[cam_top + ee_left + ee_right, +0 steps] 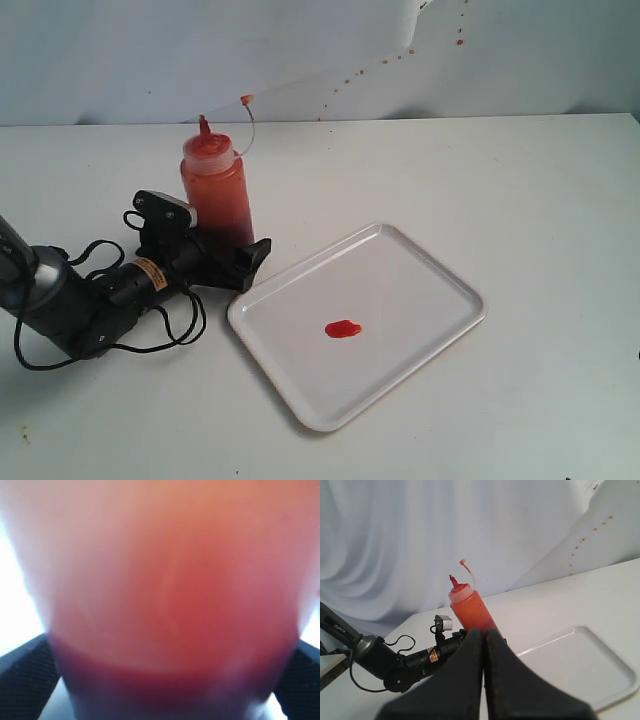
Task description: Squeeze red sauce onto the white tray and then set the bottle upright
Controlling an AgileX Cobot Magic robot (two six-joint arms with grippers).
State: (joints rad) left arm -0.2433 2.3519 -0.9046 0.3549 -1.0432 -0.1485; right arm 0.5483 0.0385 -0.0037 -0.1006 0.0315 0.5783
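Translucent orange-red plastic squeeze bottle (217, 190) upright between my left gripper (238, 252) jaws.
Jaws sit low on its smooth round body, prob. vs tipping; can't tell if pinching or just clear. Glossy red sauce blob (343, 328) on flat white rimmed plastic tray (440, 275) just past my fingertips. Right gripper (484, 650) pressed together, empty.

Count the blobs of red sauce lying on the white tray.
1. One oval blob of red sauce lies near the middle of the white tray; the exterior view shows the whole tray, so none is hidden.
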